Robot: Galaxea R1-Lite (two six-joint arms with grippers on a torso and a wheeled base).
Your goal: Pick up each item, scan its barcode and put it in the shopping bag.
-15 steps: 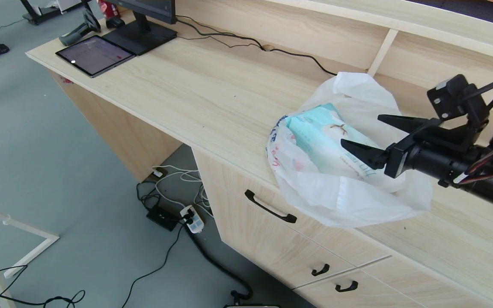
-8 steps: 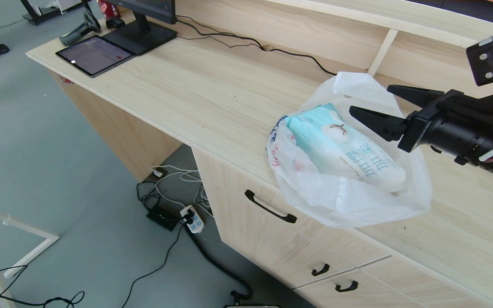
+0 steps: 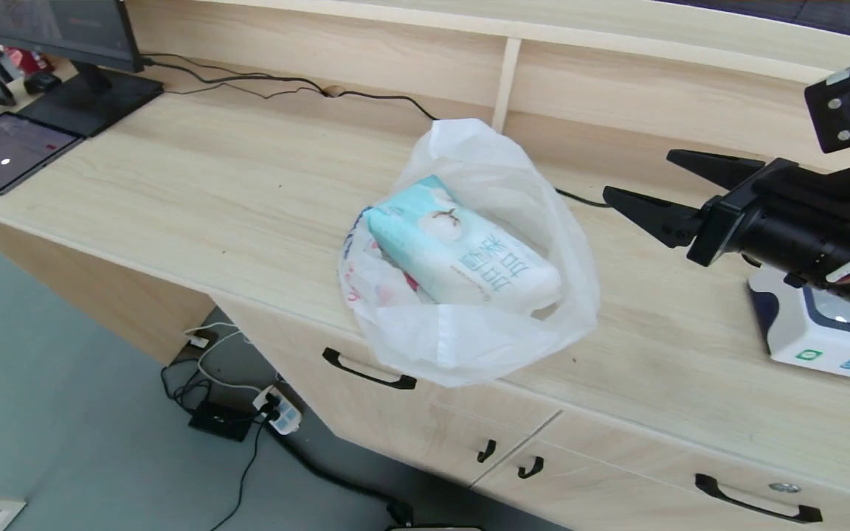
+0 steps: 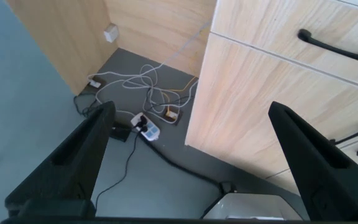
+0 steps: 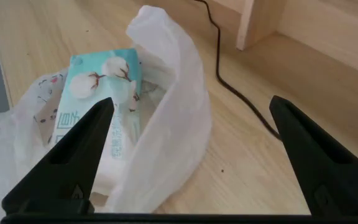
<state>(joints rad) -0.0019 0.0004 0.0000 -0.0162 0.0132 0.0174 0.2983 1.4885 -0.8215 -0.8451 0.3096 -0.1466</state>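
A translucent white shopping bag (image 3: 469, 324) lies open on the wooden counter (image 3: 233, 199). Inside it rests a light-blue tissue pack (image 3: 462, 251). My right gripper (image 3: 637, 172) hovers open to the right of the bag and above the counter, with nothing between its fingers. In the right wrist view the bag (image 5: 173, 124) and the pack (image 5: 98, 106) lie beyond the open right gripper (image 5: 191, 104). A white scanner box (image 3: 816, 332) stands on the counter under the right arm. My left gripper (image 4: 191, 106) hangs open low beside the counter's drawers, over the floor.
A monitor (image 3: 49, 29) and a tablet (image 3: 4, 151) sit at the counter's far left. A black cable (image 3: 248, 81) runs along the raised back ledge. Drawers with black handles (image 3: 370, 372) front the counter. A power strip (image 3: 277, 409) and cords lie on the floor.
The right gripper rose up and away from the bag, staying open, with the pack left inside. The head camera then swung right, bringing the scanner box into view.
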